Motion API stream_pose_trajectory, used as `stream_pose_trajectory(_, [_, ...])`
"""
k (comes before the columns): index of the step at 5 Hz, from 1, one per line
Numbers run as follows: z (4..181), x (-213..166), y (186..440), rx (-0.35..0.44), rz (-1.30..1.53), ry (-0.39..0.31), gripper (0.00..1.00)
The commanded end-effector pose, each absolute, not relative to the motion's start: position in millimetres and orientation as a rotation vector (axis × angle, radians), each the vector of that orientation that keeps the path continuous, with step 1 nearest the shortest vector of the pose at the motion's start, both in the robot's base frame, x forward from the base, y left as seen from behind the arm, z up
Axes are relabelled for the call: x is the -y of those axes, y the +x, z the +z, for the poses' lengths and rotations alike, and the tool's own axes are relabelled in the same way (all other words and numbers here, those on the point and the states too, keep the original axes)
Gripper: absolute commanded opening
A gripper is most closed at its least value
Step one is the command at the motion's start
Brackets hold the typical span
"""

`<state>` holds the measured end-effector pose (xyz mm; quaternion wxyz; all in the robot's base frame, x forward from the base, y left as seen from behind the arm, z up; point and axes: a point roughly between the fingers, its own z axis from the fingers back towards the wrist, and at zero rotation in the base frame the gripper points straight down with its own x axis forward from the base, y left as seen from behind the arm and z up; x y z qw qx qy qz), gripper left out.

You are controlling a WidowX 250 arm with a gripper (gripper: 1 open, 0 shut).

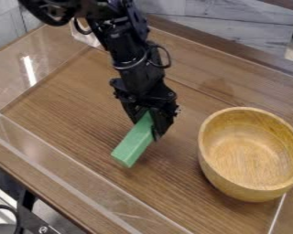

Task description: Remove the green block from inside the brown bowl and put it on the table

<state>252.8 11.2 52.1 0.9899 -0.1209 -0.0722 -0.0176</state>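
The green block (135,144) slants down to the table (63,101), its lower end resting on the wood left of the brown bowl (249,152). My gripper (149,123) points steeply down and is shut on the block's upper end, its black fingers (163,122) clamped around it. The bowl stands to the right of the gripper, upright and with nothing inside. The block's top end is hidden between the fingers.
Low clear acrylic walls (63,174) edge the tabletop along the front and left. The black arm (106,27) reaches in from the upper left. A light stone-like surface (234,23) lies behind the table.
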Motion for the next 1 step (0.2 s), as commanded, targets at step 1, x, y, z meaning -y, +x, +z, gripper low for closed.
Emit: stream_pose_trajectory(1, [65.8,-17.6,263.3,0.197,-0.027,-0.235,0.0])
